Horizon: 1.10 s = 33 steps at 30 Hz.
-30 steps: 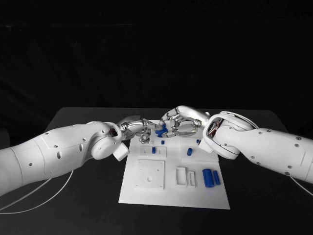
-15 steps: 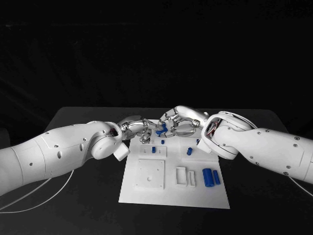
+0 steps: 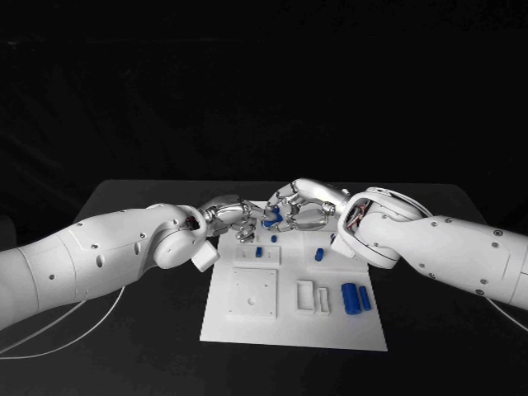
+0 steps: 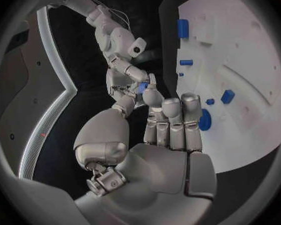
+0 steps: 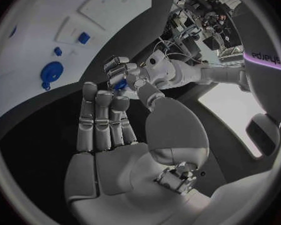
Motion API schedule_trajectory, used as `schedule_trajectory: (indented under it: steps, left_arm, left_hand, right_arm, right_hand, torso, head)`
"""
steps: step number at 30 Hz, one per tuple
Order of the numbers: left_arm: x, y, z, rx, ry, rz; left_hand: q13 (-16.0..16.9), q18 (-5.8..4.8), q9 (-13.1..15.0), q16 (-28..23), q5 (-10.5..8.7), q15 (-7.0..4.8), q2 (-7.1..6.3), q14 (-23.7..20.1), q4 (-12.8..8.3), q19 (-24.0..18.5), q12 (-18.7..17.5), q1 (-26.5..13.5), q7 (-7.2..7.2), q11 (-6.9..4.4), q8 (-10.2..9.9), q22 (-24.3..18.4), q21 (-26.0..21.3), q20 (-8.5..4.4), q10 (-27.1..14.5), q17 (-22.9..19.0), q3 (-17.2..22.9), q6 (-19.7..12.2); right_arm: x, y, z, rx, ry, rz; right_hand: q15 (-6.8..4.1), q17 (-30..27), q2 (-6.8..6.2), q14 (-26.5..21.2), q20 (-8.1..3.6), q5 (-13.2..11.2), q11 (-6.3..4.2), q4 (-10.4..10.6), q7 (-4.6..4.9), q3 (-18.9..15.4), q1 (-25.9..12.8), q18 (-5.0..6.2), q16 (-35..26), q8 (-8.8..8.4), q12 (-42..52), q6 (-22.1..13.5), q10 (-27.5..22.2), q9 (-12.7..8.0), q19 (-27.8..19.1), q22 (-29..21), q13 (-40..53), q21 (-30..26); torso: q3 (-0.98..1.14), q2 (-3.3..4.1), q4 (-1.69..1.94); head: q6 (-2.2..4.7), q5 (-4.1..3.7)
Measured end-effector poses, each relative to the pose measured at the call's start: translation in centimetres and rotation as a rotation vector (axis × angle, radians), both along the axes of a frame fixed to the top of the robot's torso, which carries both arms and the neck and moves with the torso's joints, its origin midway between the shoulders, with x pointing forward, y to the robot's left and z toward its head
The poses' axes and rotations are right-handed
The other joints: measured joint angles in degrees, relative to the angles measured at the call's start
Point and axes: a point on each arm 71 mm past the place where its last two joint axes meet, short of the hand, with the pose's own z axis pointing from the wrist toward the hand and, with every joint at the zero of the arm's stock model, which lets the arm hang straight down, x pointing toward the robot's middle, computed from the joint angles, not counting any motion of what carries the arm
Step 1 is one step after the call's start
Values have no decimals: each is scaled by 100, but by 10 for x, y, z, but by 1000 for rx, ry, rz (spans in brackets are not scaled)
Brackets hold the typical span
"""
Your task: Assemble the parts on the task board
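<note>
Blue and hard-looking, probably light and slick, the small part [image 3: 269,216] is hanging above the task board's [image 3: 290,330] far edge, where the left hand [image 3: 231,216] and right hand [image 3: 299,208] are both pinching it at their fingertips; gripping its flat sides seems safest.

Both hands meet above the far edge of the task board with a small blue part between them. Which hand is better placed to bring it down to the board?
Probably the right hand: the blue part sits at its fingertips, over the task board. The left hand grips it at its fingertips.
</note>
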Motion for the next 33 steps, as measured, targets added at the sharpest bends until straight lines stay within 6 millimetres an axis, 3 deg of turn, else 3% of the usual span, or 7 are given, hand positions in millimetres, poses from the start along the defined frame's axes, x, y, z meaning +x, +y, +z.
schedule_trajectory:
  steps: [13, 14, 15, 18, 26, 28, 33]
  left_arm:
    - [-2, -2, -1, -10, 12, -7]
    - [-2, -2, -1, -11, 13, -7]
    - [-2, -2, -1, -11, 13, -7]
    - [-2, -3, -1, -13, 16, -12]
    - [-2, -3, -1, -15, 19, -16]
    - [-2, -3, 0, -16, 20, -17]
    - [-3, -3, 0, -17, 22, -18]
  left_hand:
    - [2, 0, -2, 0, -2, 0, 0, -1, 0, 0, 0, 0, 0, -1, 0, -1, 0, 0, -2, 0, 0, 0]
    - [5, 0, -2, 0, -2, 0, 0, -1, 0, 0, 0, 0, 0, -1, 0, -1, 0, 0, -2, 0, 0, 0]
    - [5, 0, -2, 0, -2, 0, 0, -1, -1, 0, 0, 0, 0, -1, 0, -1, 0, 0, -2, 0, 0, 0]
    - [5, 0, 1, 0, -10, 0, 0, -1, -8, 0, 0, 0, 0, -1, 0, -1, 0, 0, -2, 5, -7, 0]
    - [4, -3, 14, 0, -24, -3, 0, -4, 8, 0, 0, 0, 22, 19, -1, -1, 0, 0, -21, 5, 10, -22]
    - [10, -87, 15, 0, -25, -4, 0, -5, 8, 0, 0, 0, 2, 19, -1, -2, 0, 0, -21, 5, 10, -42]
    - [10, -87, 18, 0, -45, -11, 1, -12, 17, 0, 18, 1, 19, 19, -1, -2, 0, 0, -54, 11, 18, -60]
  right_arm:
    - [0, 0, 0, -10, -12, 4]
    - [0, 0, 0, -10, -12, 4]
    - [0, 0, 0, -10, -13, 4]
    - [0, 0, 0, -10, -14, 1]
    - [0, -1, 0, -6, -12, 1]
    - [0, -1, 0, -5, -12, 0]
    - [0, -1, 0, -1, -9, 0]
  right_hand:
    - [-42, 99, 0, 59, -20, -288, -75, 5, -76, 352, 106, 3, 21, 86, 22, 76, 67, 180, 20, 0, 108, 114]
    - [-52, 106, 0, 69, -31, -288, -87, 3, -94, 363, 106, 3, 21, 100, 22, 94, 80, 208, 31, 0, 116, 114]
    - [-68, 117, 0, 86, -41, -322, -126, 4, -173, 392, 105, 4, 21, 116, 22, 237, 56, 218, 41, 0, 128, 147]
    - [-69, 135, 0, 87, -41, -372, -201, 6, -225, 455, 103, 6, 21, 159, 22, 412, 69, 257, 41, 0, 148, 165]
    - [-109, 202, 69, 167, -93, -615, -279, 4, -248, 715, -43, 2, 21, 246, 22, 454, 147, 258, 93, -1, 238, 281]
    - [-113, 215, 85, 173, -102, -717, -290, 9, -254, 782, -60, 0, 21, 247, 22, 460, 158, 258, 102, -1, 269, 291]
    - [-114, 223, 82, 173, -103, -778, -299, 17, -255, 804, -87, -1, 21, 250, 22, 462, 167, 258, 103, -1, 295, 313]
  torso:
    - [1, 0, 0]
    - [1, 0, 0]
    - [2, 0, 0]
    - [2, 0, -1]
    - [3, 0, -1]
    - [3, 0, -1]
    - [3, 0, -1]
  head:
    - [-12, -1]
    - [-12, -1]
    - [-12, -1]
    - [-15, -1]
    - [-15, -6]
    - [-15, -7]
    - [-15, -10]
